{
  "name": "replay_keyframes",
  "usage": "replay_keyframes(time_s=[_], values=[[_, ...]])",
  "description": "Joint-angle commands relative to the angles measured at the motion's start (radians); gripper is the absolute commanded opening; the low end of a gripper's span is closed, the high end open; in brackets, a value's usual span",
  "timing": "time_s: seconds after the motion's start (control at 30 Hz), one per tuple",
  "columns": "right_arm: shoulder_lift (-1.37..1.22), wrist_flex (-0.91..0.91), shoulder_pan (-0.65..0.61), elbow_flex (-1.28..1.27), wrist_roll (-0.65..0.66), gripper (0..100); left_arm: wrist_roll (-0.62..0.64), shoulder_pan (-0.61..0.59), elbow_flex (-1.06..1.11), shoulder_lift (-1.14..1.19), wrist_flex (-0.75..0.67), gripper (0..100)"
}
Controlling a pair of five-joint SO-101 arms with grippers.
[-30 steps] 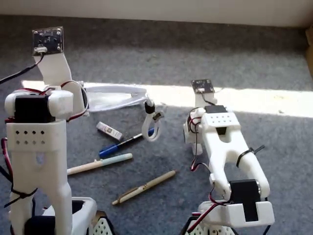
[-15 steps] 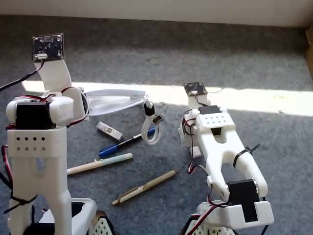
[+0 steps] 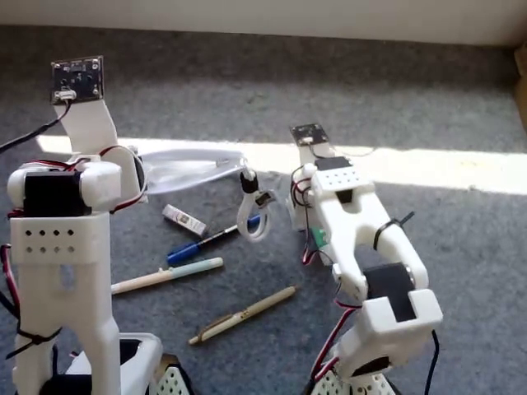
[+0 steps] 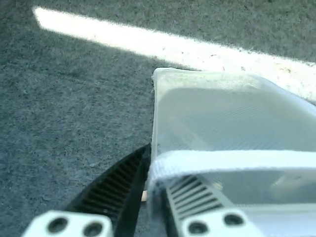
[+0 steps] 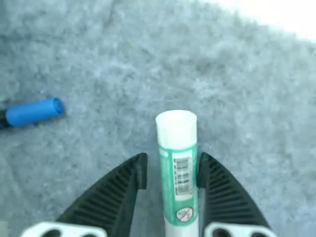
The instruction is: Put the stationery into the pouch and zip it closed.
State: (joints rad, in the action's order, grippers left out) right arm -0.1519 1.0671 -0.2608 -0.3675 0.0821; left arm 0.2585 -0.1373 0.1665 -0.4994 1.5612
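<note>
- The glue stick (image 5: 177, 168) is the piece about to be gripped. It lies lengthwise between the open right fingers (image 5: 173, 159), white cap pointing out past the tips, on the grey carpet (image 3: 412, 99).
- To do this step well, I would carry the stick cap-first toward the pouch's mouth. It should stay in line with the opening, and be let go only once most of its length is inside.
- The right fingers (image 5: 133, 177) are spread wider than the stick and have not yet closed on it. There is no grip yet, and one side shows a clear gap.
- The clear mesh pouch (image 3: 185, 169) is held up off the carpet by the left gripper, well apart from the stick. I cannot tell how wide its mouth stands.
- The left gripper (image 4: 154, 168) has its fingers pressed together on the pouch's white-banded edge. Holding that edge taut should help entry.
- A white ring (image 3: 254, 218) hangs at the pouch's far end.
- Also on the carpet are a blue pen (image 3: 210, 241), a small white block (image 3: 183, 220), a cream pencil (image 3: 169, 275) and a beige pen (image 3: 244, 313).
</note>
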Motion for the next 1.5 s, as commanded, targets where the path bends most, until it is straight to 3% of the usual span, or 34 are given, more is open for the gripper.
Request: replay_keyframes(time_s=[0.0,0.2,0.37,0.43,1.23,1.4,1.47], values=[[-0.027,0.007,-0.007,0.104,-0.012,15.6,0.005,-0.031,0.012,0.016,-0.014,1],[-0.088,0.005,-0.007,0.111,-0.012,15.4,0.005,-0.027,0.012,0.016,-0.017,1],[-0.114,-0.007,-0.005,0.111,-0.005,0.0,0.005,-0.025,0.012,0.016,-0.017,1],[-0.093,-0.008,-0.007,0.111,-0.005,1.3,0.005,-0.025,0.012,0.016,-0.015,1],[0.684,0.004,-0.012,-0.223,-0.017,0.4,0.005,-0.025,0.031,0.016,-0.021,1],[0.883,-0.002,-0.016,-0.275,-0.221,0.9,0.005,-0.025,0.031,0.016,-0.021,1],[0.951,-0.001,-0.048,-0.280,-0.236,0.9,0.005,-0.025,0.031,0.016,-0.021,1]])
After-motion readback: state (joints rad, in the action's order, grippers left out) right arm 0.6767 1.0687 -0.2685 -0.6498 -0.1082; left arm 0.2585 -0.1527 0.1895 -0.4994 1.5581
